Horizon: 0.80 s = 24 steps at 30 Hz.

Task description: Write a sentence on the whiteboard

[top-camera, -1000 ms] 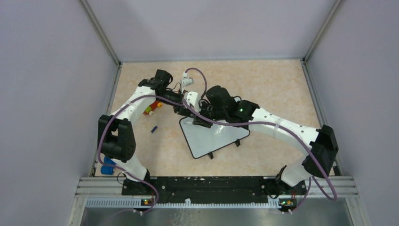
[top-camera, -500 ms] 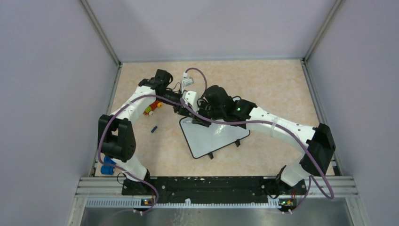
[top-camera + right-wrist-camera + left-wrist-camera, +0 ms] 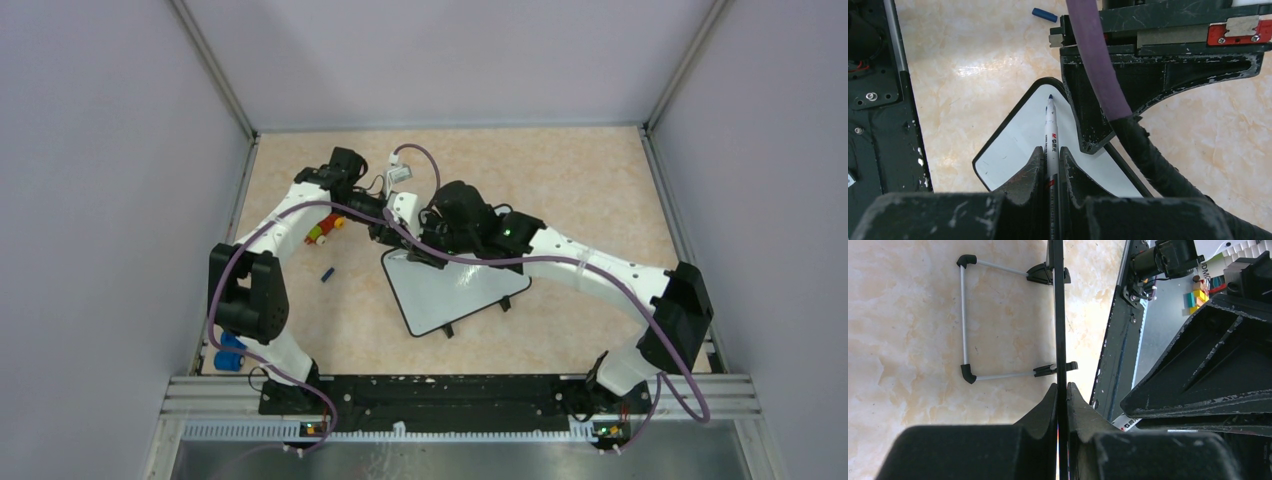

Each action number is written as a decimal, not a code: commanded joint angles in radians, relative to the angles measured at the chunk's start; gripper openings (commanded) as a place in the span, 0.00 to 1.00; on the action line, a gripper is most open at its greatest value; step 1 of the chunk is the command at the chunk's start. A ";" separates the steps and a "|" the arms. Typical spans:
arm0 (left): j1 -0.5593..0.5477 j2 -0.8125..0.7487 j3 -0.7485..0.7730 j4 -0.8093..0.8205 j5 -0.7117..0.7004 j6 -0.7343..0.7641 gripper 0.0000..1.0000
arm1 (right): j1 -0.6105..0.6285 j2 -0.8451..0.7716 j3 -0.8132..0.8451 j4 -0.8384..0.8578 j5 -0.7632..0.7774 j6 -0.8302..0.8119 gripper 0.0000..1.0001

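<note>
Whiteboard (image 3: 455,290) sits on the desk (image 3: 580,180) just in front of centre, turned at an angle, with its two black feet toward the near side. Visible face is plain white inside a thin black frame with rounded corners.

Left pincer (image 3: 1062,390): closed on the whiteboard's rim at the far-left corner. From the left wrist the board is seen edge-on as a thin black line running away from the fingertips. A grey wire stand (image 3: 964,320) with black corner pieces juts from it to one side, above the desk surface.

Right pincer (image 3: 1050,152): closed on a marker (image 3: 1051,125) with a white barrel and blue tip. Tip points at the white face close to the rounded corner, just beside the left pincer's fingers. Contact with the surface cannot be confirmed. Barrel print: red "M&G" is readable, the characters after it are too small to read.

Blue cap (image 3: 327,274) lies on the desk, left of the board and apart from it. Small red, yellow and green items (image 3: 322,232) lie under the left arm. Purple cable (image 3: 1093,60) crosses the right wrist view in front of the left pincer, which carries a red tag (image 3: 1235,32) with no legible text.
</note>
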 commanded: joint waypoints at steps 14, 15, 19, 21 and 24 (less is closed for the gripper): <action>-0.012 0.002 0.024 -0.003 0.028 0.032 0.00 | 0.014 -0.021 -0.073 0.025 0.002 -0.013 0.00; -0.013 0.002 0.024 -0.002 0.028 0.031 0.00 | 0.014 -0.022 -0.076 0.023 0.000 -0.012 0.00; -0.012 0.001 0.024 -0.003 0.028 0.032 0.00 | 0.013 -0.031 -0.088 0.023 -0.010 -0.008 0.00; -0.012 0.001 0.024 -0.003 0.026 0.032 0.00 | 0.013 -0.035 -0.091 0.020 -0.016 -0.007 0.00; -0.013 0.000 0.023 -0.003 0.026 0.032 0.00 | 0.013 -0.038 -0.094 0.016 -0.025 -0.007 0.00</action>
